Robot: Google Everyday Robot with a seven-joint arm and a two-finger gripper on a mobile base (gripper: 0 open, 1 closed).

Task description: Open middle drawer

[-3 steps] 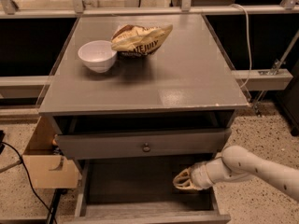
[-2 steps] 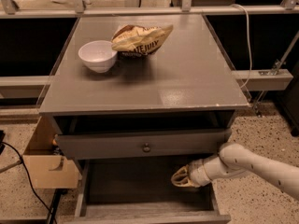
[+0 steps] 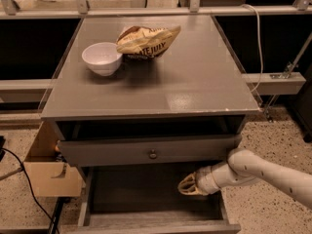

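Two drawers show in the front of the grey bench [image 3: 195, 82]. The lower one, the middle drawer [image 3: 136, 191], stands pulled well out toward the near side, its wide shallow grey inside bare and its front rim along the bottom of the view. The pincer [image 3: 186, 185] hangs inside that drawer, over its right half and close under the drawer above, at the end of the white arm [image 3: 273, 172] that reaches in from the right. Whether it is clenched or released I cannot tell, and nothing is seen in its hold.

Against a second ago the drawer has not come visibly further out, while the pincer has slid a little to the left within it. I judge from this that the pull is as good as finished. The drawer is open, and what is left is to bring the arm clear without catching the drawer above or nudging the open one back in.

Above, the top drawer [image 3: 112, 152] with its round knob [image 3: 152, 154] sits slightly ajar, a dark gap over it. On the bench a white bowl [image 3: 102, 57] and a crumpled snack bag [image 3: 147, 40] lie just beside one another at the far left. Left of the bench stands a cardboard box [image 3: 48, 172], with a black cable [image 3: 29, 189] near it on the speckled floor [image 3: 273, 135]. A white cable [image 3: 257, 28] drops at the far right, and a metal rail [image 3: 146, 12] runs along behind.
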